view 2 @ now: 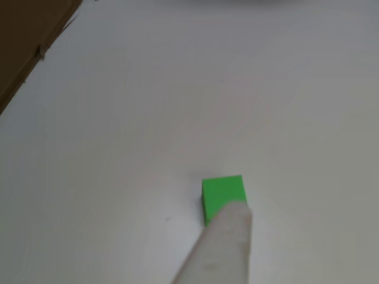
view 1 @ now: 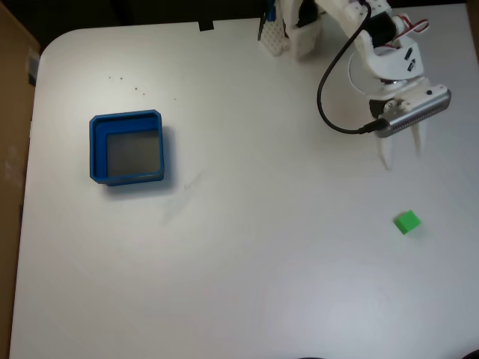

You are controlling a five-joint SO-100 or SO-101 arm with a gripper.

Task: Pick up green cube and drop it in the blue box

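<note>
Fixed view: 1 green cube (view 1: pixel 407 222), 1 blue box (view 1: pixel 127 147).

This looks like a hobby or lab bench rather than a home room: a plain white table (view 1: pixel 224 262) with rounded corners carries a white 3D-printed robot arm (view 1: pixel 382 52) with a loose black cable (view 1: pixel 329 90). A brown cardboard panel (view 1: pixel 11 112) stands along its left edge in the fixed view.

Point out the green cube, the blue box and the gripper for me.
green cube (view 1: pixel 407 222), fixed view, on its top face.
blue box (view 1: pixel 98 142), fixed view, on its left wall.
gripper (view 1: pixel 402 155), fixed view, midway between the tips of its two white fingers.
</note>
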